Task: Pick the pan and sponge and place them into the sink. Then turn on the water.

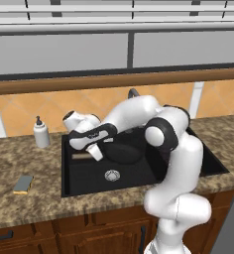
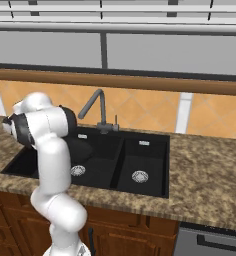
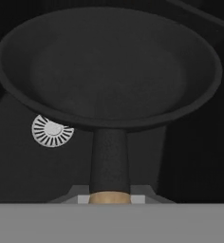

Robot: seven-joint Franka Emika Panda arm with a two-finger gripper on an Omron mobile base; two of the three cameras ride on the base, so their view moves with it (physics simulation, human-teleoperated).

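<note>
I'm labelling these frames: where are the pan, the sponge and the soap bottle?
pan (image 3: 109, 71): hand view, middle of its black bowl.
sponge (image 1: 24, 183): left base view, grey-blue top face.
soap bottle (image 1: 40, 135): left base view, white body.

pan (image 3: 109, 66): matt black, tan wood handle | sink (image 1: 84, 173): matt black | counter (image 2: 210, 175): speckled brown stone

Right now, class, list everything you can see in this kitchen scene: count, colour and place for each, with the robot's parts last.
pan: one, black with tan handle, held over the wide basin
sponge: one, grey-blue over yellow, counter left of sink
sink: one, black, two basins, set in counter
drains: two, silver, one per basin
faucet: one, dark grey, behind sink, no water running
soap bottle: one, white, counter by backsplash
arm: one, white, reaching over sink
gripper: one, shut on pan handle
</note>
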